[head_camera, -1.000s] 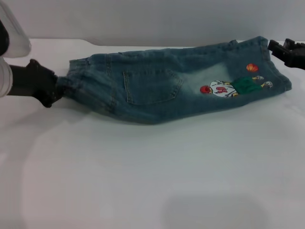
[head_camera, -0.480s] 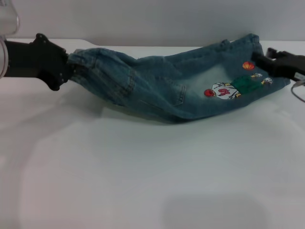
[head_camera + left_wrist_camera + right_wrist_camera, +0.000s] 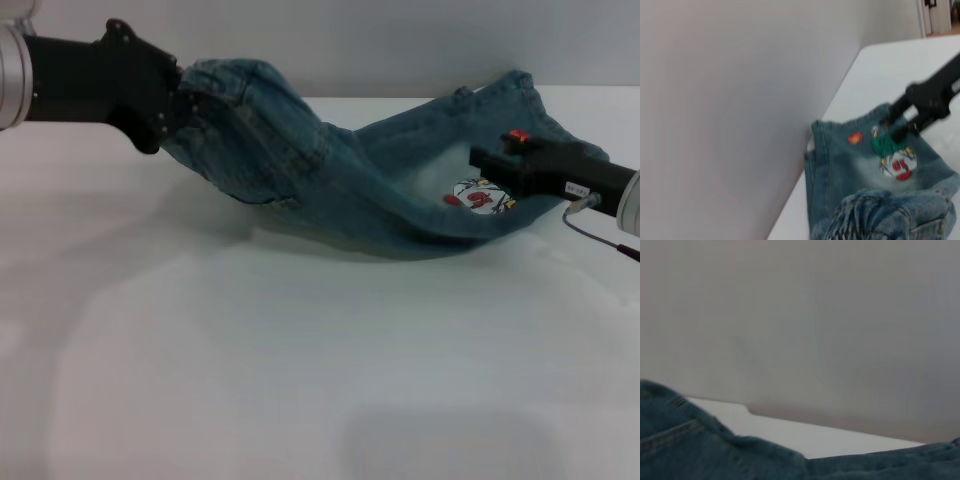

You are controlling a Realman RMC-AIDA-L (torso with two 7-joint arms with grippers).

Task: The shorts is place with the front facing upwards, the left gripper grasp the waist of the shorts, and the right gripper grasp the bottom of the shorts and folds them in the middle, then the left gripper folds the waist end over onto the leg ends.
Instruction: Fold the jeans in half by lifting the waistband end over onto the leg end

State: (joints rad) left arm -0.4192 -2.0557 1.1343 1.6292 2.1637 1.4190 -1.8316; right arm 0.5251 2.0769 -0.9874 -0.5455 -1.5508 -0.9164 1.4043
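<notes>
— Two claws, one pair of shorts [image 3: 390,185]; where is everything?

— The shorts stretch across the white table [image 3: 300,380]. The left claw [image 3: 165,100] is clamped on the bunched waist and holds it up off the table, so the denim sags from there toward the leg ends [image 3: 540,110], which lie flat.

— And the right claw [image 3: 485,158]?

— It sits over the leg part of the shorts, just beside the cartoon patch [image 3: 480,195]. It is partly open.

— What is behind the shorts?

— A plain grey wall [image 3: 740,100].
</notes>
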